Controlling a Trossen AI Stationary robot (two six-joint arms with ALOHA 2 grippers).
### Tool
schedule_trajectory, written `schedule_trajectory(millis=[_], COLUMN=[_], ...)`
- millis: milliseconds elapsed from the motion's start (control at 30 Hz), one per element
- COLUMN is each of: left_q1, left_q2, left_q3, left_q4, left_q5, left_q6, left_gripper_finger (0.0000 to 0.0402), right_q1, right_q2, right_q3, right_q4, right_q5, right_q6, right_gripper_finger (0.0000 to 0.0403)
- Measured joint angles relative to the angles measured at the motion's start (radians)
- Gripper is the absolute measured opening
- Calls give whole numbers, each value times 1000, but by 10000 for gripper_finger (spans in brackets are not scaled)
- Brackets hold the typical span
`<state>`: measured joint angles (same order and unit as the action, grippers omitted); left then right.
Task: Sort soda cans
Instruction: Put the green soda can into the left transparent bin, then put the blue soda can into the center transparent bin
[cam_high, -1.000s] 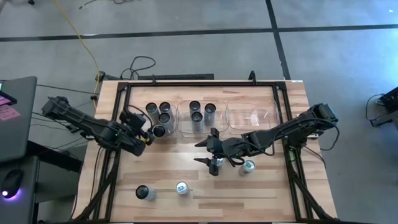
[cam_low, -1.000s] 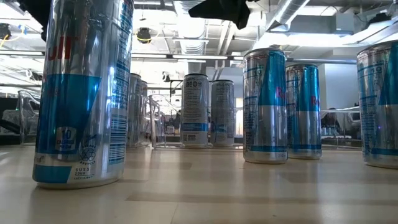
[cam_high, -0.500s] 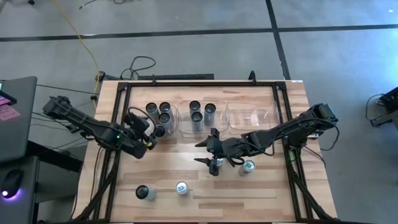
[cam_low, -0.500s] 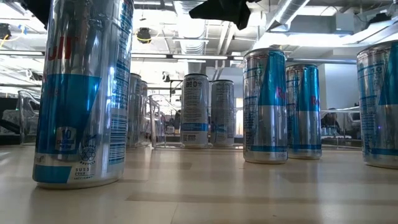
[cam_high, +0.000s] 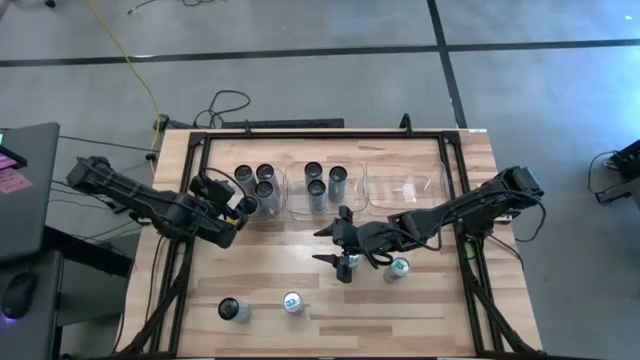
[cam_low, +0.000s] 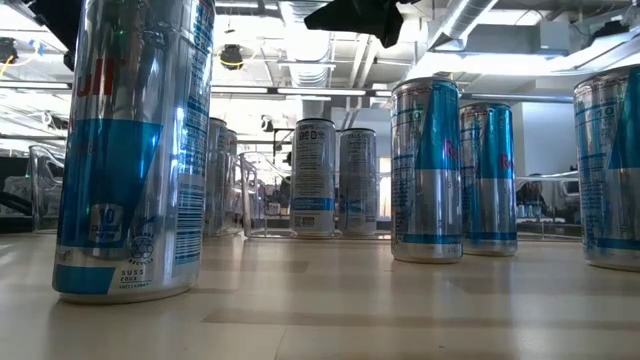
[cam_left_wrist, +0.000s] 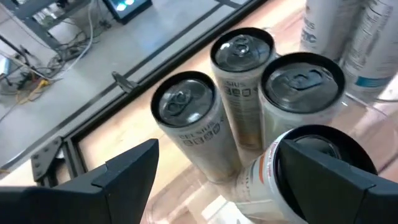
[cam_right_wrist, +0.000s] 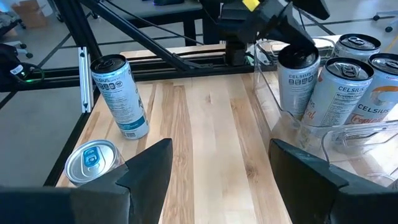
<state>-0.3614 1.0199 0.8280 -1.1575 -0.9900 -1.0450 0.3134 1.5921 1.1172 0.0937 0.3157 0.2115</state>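
A: At the left bin (cam_high: 258, 190), left gripper (cam_high: 238, 207) sits with jaws spread wide, one of them over a black-topped can (cam_left_wrist: 311, 168). Whether the pads touch it I cannot tell. Three more black-topped cans (cam_left_wrist: 242, 74) stand upright just beside it in the same bin.

B: Right side?

A: Right gripper (cam_high: 340, 258) hangs mid-table with jaws apart, over a can (cam_high: 349, 262), holding nothing I can confirm. A blue-topped can (cam_high: 398, 267) stands just beside it. Two more cans stand near the front edge, one black-topped (cam_high: 232, 309), one blue-topped (cam_high: 292, 302). Middle bin (cam_high: 325, 190) holds three cans; right bin (cam_high: 405, 185) looks empty.

B: Handling notes?

A: Judgement only: thin-walled, smooth metal, slippery, tall and narrow, so easily tipped. If sealed and full, moderately heavy and stiff; if empty, light and prone to denting. Take hold across the cylinder wall at about mid-height, with a modest squeeze, and lift straight up.
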Motion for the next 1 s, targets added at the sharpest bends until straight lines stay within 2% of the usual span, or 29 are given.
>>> schedule_trajectory(millis=[367, 633, 800, 900, 1000], left_q1=[98, 92, 33, -61, -178], left_q2=[0, -75, -174, -218, -229], left_q3=[0, 61, 146, 149, 132], left_q4=[-31, -67, -54, 5, 42], left_q5=[-28, 4, 110, 161, 174], left_q6=[48, 129, 267, 373, 371], left_gripper_finger=[327, 327, 327, 327, 327], right_q1=[0, 0, 0, 8, 17], right_q2=[0, 0, 0, 0, 0], right_q3=[0, 0, 0, 0, 0], right_q4=[-7, -8, -13, -23, -46], right_q5=[0, 0, 0, 0, -1], right_q6=[0, 0, 16, 24, 37], right_gripper_finger=[286, 286, 286, 286, 286])
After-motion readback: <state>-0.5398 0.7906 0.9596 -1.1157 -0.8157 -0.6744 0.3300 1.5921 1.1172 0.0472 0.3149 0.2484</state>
